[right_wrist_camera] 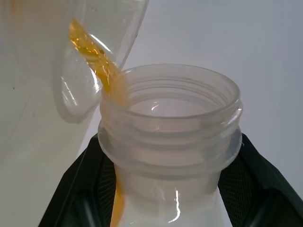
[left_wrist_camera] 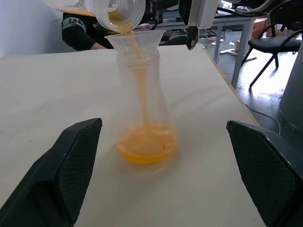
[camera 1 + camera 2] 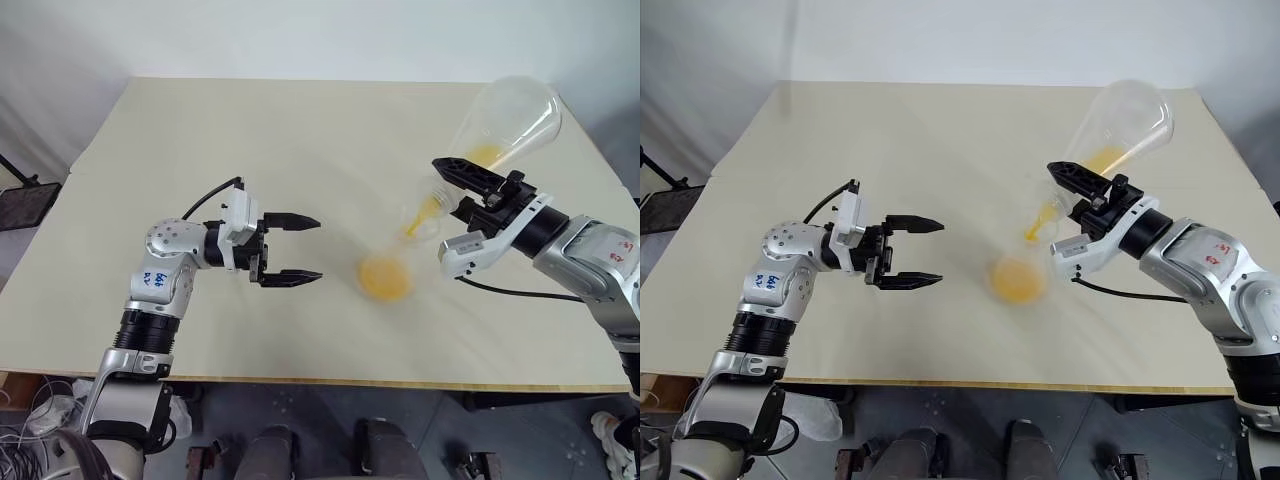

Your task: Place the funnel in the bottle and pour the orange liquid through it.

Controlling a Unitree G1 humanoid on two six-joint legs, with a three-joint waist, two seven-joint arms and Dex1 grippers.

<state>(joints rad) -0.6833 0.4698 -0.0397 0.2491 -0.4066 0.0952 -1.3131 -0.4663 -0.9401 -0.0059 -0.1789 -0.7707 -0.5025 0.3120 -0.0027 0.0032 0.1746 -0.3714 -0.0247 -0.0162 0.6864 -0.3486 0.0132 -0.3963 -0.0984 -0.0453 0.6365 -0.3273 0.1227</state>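
The bottle point(image 3: 386, 268), a clear conical flask, stands upright on the table right of centre. The clear funnel point(image 2: 135, 39) sits in its neck. My right gripper point(image 3: 462, 210) is shut on the neck point(image 1: 170, 123) of a second clear flask point(image 3: 512, 118), which is tipped mouth-down over the funnel. Orange liquid point(image 2: 147, 144) streams from that flask through the funnel and pools in the bottle's base; some stays in the tilted flask point(image 3: 1102, 158). My left gripper point(image 3: 316, 248) is open and level, just left of the bottle, pointing at it without touching.
The light wooden table point(image 3: 250, 150) has bare room at the left and back. Its front edge point(image 3: 330, 383) runs close under both arms. In the left wrist view, an office chair point(image 2: 279, 38) and a desk stand beyond the table's far side.
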